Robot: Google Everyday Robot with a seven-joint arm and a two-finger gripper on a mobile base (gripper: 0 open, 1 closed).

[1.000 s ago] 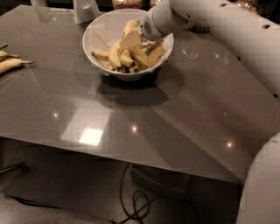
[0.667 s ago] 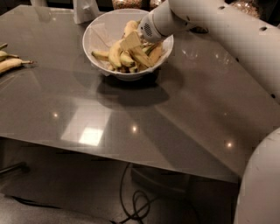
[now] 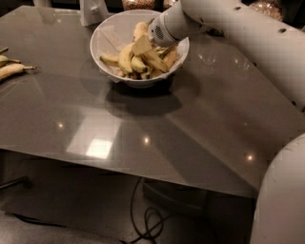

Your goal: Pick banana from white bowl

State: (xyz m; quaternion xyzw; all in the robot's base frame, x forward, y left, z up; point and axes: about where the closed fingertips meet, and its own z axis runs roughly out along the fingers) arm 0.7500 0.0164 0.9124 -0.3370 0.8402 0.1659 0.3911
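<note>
The white bowl [image 3: 102, 40] stands at the back middle of the grey table and holds several yellow bananas. A long curved banana [image 3: 126, 57] lies left of centre in the bowl, with shorter ones around it. My gripper [image 3: 147, 51] reaches down from the right into the bowl, among the bananas, just right of the long curved one. The white arm crosses the top right of the view and hides the bowl's far right rim.
Two loose bananas [image 3: 12, 69] lie at the table's left edge. A white object [image 3: 93, 10] and glass jars [image 3: 138, 4] stand behind the bowl. The table's front edge [image 3: 143, 174] runs across the view, with cables [image 3: 147, 219] on the floor below.
</note>
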